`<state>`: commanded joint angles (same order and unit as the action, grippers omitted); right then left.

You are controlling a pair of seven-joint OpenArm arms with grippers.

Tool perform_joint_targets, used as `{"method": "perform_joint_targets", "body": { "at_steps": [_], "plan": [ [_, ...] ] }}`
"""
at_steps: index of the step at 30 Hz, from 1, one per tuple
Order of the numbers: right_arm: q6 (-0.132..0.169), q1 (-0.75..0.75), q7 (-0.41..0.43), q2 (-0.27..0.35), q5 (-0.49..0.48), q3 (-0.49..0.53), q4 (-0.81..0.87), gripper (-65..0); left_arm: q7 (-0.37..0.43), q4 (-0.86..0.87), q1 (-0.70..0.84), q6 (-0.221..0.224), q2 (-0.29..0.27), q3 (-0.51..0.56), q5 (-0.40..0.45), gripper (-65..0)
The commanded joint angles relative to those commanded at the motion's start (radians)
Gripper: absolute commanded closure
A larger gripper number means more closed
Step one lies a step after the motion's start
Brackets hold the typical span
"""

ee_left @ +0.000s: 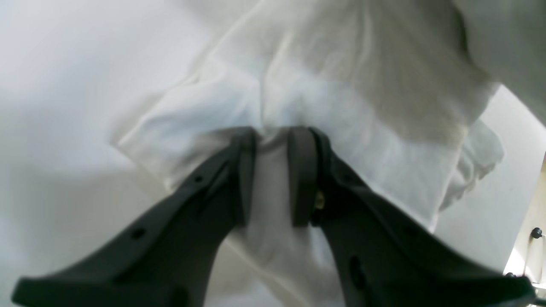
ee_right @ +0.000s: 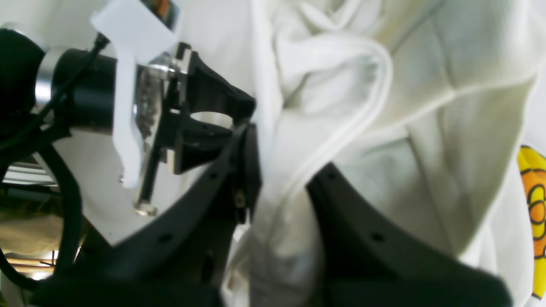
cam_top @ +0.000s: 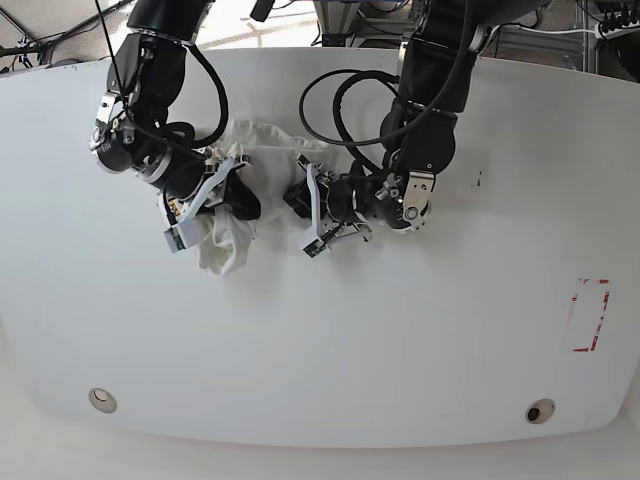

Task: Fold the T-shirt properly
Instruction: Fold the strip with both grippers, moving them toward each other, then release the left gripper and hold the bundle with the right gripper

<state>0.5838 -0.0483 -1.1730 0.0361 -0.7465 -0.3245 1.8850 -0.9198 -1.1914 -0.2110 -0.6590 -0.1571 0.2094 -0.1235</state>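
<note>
The T-shirt [cam_top: 232,190] is seen bunched up near the far left part of the white bench [cam_top: 400,330], well away from the near edge. It is gathered into a crumpled mass between the two arms, with a lobe of cloth hanging toward the near edge below the right arm.

In the left wrist view, the left claw [ee_left: 273,140] is seen pressed together on a fold of the white fabric [ee_left: 332,85]; cloth is pinched between its two dark pads and spreads out beyond them in creases. The bench surface [ee_left: 64,85] is visible to the left of the cloth.

In the right wrist view, the right claw [ee_right: 281,170] is seen pinching a thick rolled hem of the T-shirt [ee_right: 426,106], which runs down between the dark fingers [ee_right: 243,162]. A piece of orange-and-black graphic [ee_right: 533,204] is visible at the right edge of that view. The left arm's wrist and claw [ee_right: 204,106] are seen just beside the cloth at the left of that view, very near the right claw.

In the base view, the two claws are held close together over the bench, with the bunched cloth between them. A red-outlined marking [cam_top: 590,315] is seen near the right edge of the bench.
</note>
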Motion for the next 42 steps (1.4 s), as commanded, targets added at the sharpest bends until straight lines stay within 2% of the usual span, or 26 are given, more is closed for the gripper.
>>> {"method": "perform_joint_targets", "body": {
  "at_steps": [4, 9, 11, 12, 15, 17, 19, 25, 27, 28, 32, 33, 37, 42],
  "plan": [
    [0.000, 0.002, 0.026, -0.014, 0.041, 0.043, -0.003, -1.3, 0.003, -0.002, 0.000, 0.000, 0.000, 0.000, 0.000, -12.6],
    [-0.005, 0.002, 0.060, -0.014, 0.135, 0.110, -0.003, -1.6, 0.043, -0.003, 0.000, 0.000, 0.000, 0.000, 0.000, -12.6],
    [-0.005, 0.002, 0.060, -0.014, 0.150, 0.127, -0.003, -4.0, 0.055, -0.003, 0.002, 0.000, 0.000, 0.000, 0.000, -12.6],
    [-0.003, 0.002, 0.061, -0.014, 0.150, 0.133, -0.003, -9.2, 0.061, -0.003, 0.002, -0.002, 0.000, 0.000, 0.000, -12.6],
    [-0.002, 0.000, 0.061, -0.014, 0.150, 0.130, -0.003, -30.1, 0.077, -0.003, 0.003, -0.005, 0.000, 0.000, 0.000, -12.8],
    [-0.003, 0.000, 0.063, -0.014, 0.150, 0.130, -0.002, -40.9, 0.091, -0.003, 0.003, -0.006, 0.000, 0.000, 0.000, -12.8],
    [0.000, -0.002, 0.063, -0.014, 0.147, 0.118, 0.003, -44.5, 0.098, -0.003, 0.003, -0.008, 0.000, -0.002, -0.006, -13.3],
    [0.003, -0.002, 0.063, -0.011, 0.147, 0.101, 0.003, -38.4, 0.129, -0.005, 0.005, -0.003, 0.000, -0.026, -0.146, -29.3],
    [0.011, -0.005, 0.063, -0.011, 0.147, 0.101, 0.003, -35.5, 0.130, -0.005, 0.003, -0.002, 0.000, -0.048, -0.180, -31.8],
    [0.023, -0.011, 0.063, -0.011, 0.147, 0.101, 0.003, -33.9, 0.132, -0.005, 0.000, -0.002, 0.000, -0.054, -0.195, -32.2],
    [0.106, -0.040, 0.057, -0.011, 0.146, 0.100, 0.044, -28.1, 0.133, -0.041, -0.003, -0.002, 0.018, -0.086, -0.219, -32.5],
    [0.114, -0.054, 0.057, -0.011, 0.146, 0.100, 0.054, -27.6, 0.133, -0.061, -0.003, -0.002, 0.027, -0.098, -0.219, -32.5],
    [0.114, -0.074, 0.057, -0.011, 0.146, 0.101, 0.072, -27.6, 0.129, -0.130, 0.002, -0.008, 0.067, -0.143, -0.221, -32.5],
    [0.114, -0.100, 0.060, -0.011, 0.147, 0.101, 0.072, -27.0, 0.127, -0.259, 0.032, -0.009, 0.173, -0.149, -0.222, -32.5]
  ]
}}
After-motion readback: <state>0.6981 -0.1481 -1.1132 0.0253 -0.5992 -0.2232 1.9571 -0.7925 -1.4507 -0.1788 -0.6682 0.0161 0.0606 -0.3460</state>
